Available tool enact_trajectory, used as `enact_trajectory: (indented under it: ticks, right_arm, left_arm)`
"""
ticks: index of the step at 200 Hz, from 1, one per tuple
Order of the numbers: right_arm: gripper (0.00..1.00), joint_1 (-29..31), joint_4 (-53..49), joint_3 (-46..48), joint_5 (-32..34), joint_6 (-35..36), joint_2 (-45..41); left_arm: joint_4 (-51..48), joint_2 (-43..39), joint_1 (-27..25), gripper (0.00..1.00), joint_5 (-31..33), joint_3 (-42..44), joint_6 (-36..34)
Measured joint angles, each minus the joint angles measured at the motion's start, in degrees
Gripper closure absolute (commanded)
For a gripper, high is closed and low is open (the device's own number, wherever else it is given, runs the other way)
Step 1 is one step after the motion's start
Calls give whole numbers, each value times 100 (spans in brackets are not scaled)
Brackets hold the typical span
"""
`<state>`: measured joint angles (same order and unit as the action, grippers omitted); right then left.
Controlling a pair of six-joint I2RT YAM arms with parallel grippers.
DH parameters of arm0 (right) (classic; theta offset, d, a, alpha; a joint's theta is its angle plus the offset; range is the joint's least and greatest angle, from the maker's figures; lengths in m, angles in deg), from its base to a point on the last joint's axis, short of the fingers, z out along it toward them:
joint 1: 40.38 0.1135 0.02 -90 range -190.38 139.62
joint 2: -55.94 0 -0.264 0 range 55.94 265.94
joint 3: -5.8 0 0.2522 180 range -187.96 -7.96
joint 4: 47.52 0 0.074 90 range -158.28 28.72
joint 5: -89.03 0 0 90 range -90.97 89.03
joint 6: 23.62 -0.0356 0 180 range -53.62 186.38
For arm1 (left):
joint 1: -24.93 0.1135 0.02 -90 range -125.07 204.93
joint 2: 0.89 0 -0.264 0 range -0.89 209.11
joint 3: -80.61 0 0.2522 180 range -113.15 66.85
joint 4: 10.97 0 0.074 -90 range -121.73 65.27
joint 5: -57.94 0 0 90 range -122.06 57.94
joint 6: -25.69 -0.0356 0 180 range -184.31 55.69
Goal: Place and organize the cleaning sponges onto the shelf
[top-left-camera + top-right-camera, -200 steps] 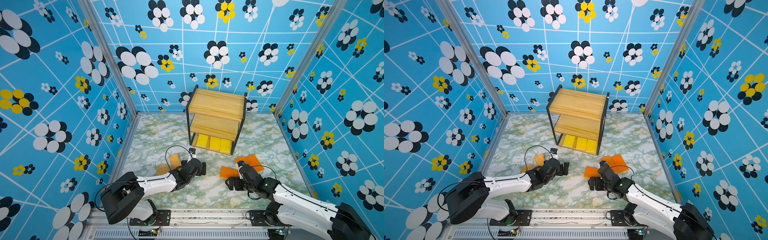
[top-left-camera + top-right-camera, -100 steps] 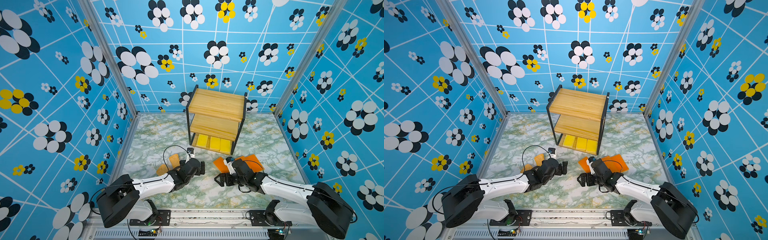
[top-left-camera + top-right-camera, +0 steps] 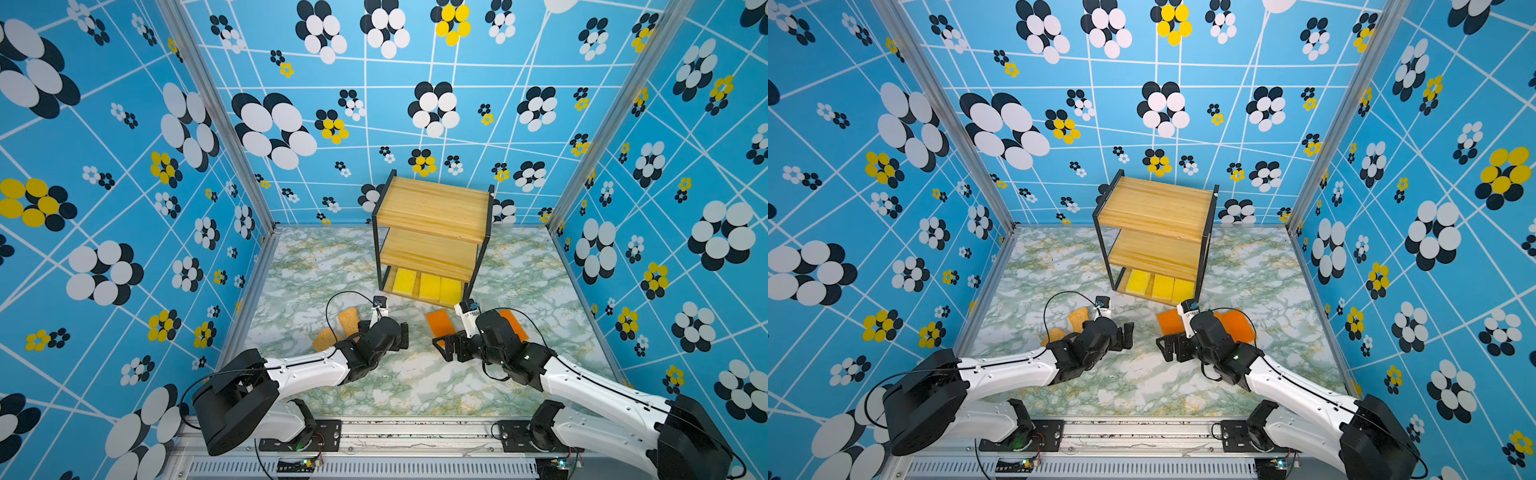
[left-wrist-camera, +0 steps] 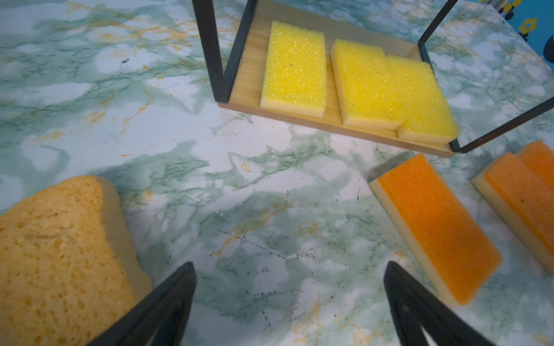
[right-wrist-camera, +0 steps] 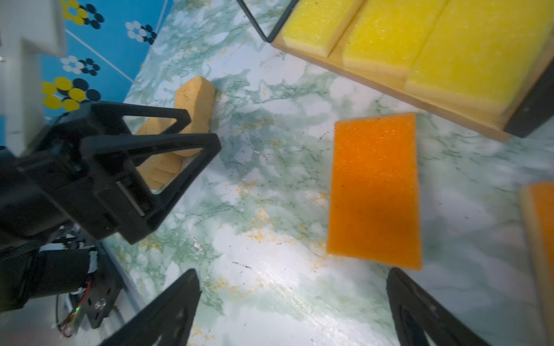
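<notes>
The shelf (image 3: 432, 208) (image 3: 1154, 208) stands at the back of the marble floor in both top views. Three yellow sponges (image 3: 429, 286) (image 4: 359, 87) (image 5: 389, 33) lie in a row on its bottom board. One orange sponge (image 3: 441, 323) (image 3: 1169, 322) (image 5: 374, 191) (image 4: 437, 224) lies flat in front of the shelf, and two more overlap (image 3: 513, 322) (image 4: 521, 191) to its right. Two tan sponges (image 3: 348, 320) (image 3: 324, 338) (image 4: 60, 254) lie at the left. My left gripper (image 3: 403, 332) (image 4: 289, 266) is open and empty beside the tan ones. My right gripper (image 3: 446, 347) (image 5: 292, 271) is open and empty, just short of the single orange sponge.
The two grippers face each other low over the floor with a narrow gap between them. The left gripper's fingers (image 5: 168, 143) show in the right wrist view, in front of the tan sponges. The shelf's black frame legs (image 4: 209, 51) stand close ahead. Patterned walls enclose three sides.
The right gripper has shifted left, and the single orange sponge now lies further left and nearer the shelf. The left gripper has barely moved.
</notes>
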<state>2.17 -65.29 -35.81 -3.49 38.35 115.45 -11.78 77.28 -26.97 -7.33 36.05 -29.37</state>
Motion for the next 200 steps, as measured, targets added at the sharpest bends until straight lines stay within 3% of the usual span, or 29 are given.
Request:
enact_trajectory:
  ticks: [36,71,148,200]
  right_arm:
    - [1,-44,-186,0,697,-74,210]
    - [1,-85,-103,0,955,-116,468]
    - [1,-96,636,-57,748,-188,1561]
    - [1,-96,1322,-116,129,-337,2068]
  left_arm:
    - [199,284,-114,1,-120,-2,2]
    - [269,431,-262,1,-164,-28,2]
    - [339,433,-299,1,-160,-37,4]
    - [334,367,-299,1,-109,-33,52]
